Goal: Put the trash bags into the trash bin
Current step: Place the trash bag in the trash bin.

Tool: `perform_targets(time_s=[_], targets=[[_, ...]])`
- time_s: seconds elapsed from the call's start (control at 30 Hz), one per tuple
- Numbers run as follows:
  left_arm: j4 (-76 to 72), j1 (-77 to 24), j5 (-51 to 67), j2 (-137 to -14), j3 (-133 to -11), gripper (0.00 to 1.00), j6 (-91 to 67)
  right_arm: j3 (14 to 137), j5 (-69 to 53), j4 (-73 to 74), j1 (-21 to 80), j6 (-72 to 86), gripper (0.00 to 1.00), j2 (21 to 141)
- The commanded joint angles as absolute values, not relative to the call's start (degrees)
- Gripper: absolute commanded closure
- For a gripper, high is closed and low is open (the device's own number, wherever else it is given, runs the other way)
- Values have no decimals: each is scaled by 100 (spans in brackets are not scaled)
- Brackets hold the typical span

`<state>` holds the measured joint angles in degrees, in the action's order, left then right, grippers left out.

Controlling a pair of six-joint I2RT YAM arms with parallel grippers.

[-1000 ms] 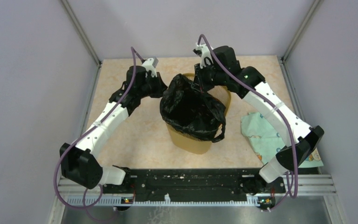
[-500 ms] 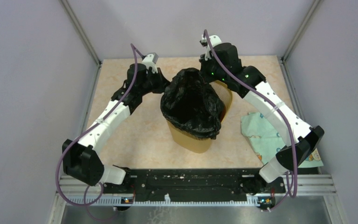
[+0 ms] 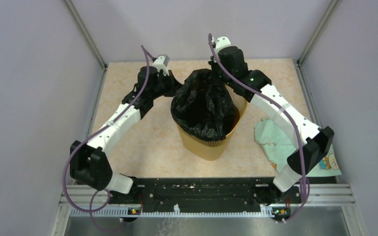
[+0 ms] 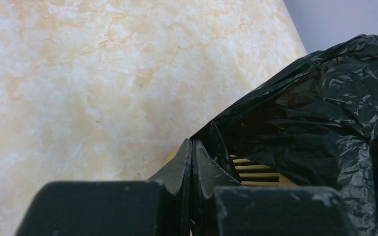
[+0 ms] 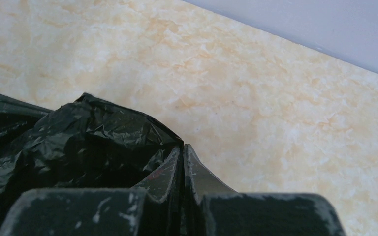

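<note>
A glossy black trash bag [image 3: 203, 105] hangs open-mouthed inside the mustard-yellow trash bin [image 3: 209, 145] at the table's middle, its rim raised above the bin. My left gripper [image 3: 176, 91] is shut on the bag's left edge [image 4: 256, 128]. My right gripper [image 3: 221, 81] is shut on the bag's far right edge [image 5: 93, 132]. The bin's slotted band [image 4: 248, 169] shows under the film in the left wrist view. Both sets of jaws are pressed together with plastic between them.
A pale green patterned cloth [image 3: 285, 147] lies on the table [image 3: 142, 137] to the right of the bin, partly under my right arm. Metal frame posts and grey walls enclose the table on three sides.
</note>
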<state>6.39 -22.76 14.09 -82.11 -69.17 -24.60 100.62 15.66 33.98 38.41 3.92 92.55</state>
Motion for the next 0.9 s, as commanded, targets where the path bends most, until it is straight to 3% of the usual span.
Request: perform_targets(time_s=[0.0,0.37,0.5,0.57,0.7,0.87], targets=[[243,-2364,1447,-8346,-6885,96,-2479,10321,1677,3442,3730,368,100,9434],[474,-2437,1384,-8396,-6702,97,-2514,10440,1827,3773,3652,718,100,9361],[478,-2501,1408,-8329,-6636,97,-2501,10613,1792,3967,3657,778,93,9357],[482,-2510,1390,-8306,-6627,97,-2492,10783,1822,4138,3656,834,86,9347],[528,-2515,1399,-8314,-6661,97,-2462,11224,1766,4499,3659,967,60,9249],[520,-2525,1407,-8323,-6634,96,-2461,11817,1647,5159,3735,1087,41,9234]])
